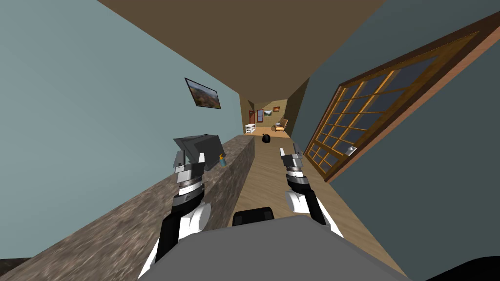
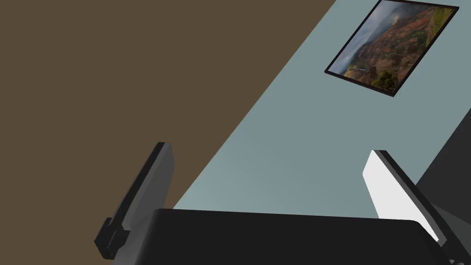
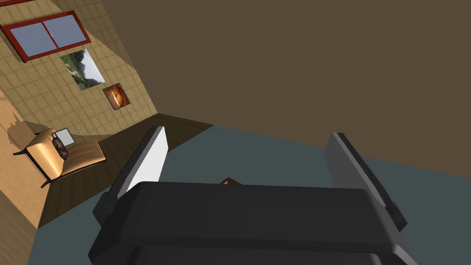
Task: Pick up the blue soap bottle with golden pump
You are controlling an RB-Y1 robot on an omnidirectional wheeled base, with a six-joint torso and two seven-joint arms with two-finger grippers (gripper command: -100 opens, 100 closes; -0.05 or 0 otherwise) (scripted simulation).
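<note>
Closest to me, the left hand [image 1: 189, 158] is hovering over the counter [image 1: 122, 229], seemingly near its aisle-side edge. Its 2 fingers are standing wide apart with nothing between them. I am reading it as tilted upward, aiming at the wall rather than down at the counter top.

The blue soap bottle [image 1: 222, 160] is standing just beyond that hand, farther along the counter and toward the aisle-side edge. It is right beside a dark grey box [image 1: 200, 144] that is sitting on its wall side. Its long axis is running upright with the golden pump on top, so I am judging that the fingers should come in level, 1 blade on each side of the body below the pump.

The right hand [image 1: 291, 155] is hanging out over the wooden floor [image 1: 263, 175], well apart from the counter, its 2 fingers also spread wide and empty. I am counting the left hand as plainly the nearer of the 2.

As I am seeing it, the coming move is turning on this: the bottle is lying ahead of the left hand and to its right, off the line the hand is pointing along. The wrist probably needs pitching down before any reach, and the box is leaving little room on the wall side.
</note>
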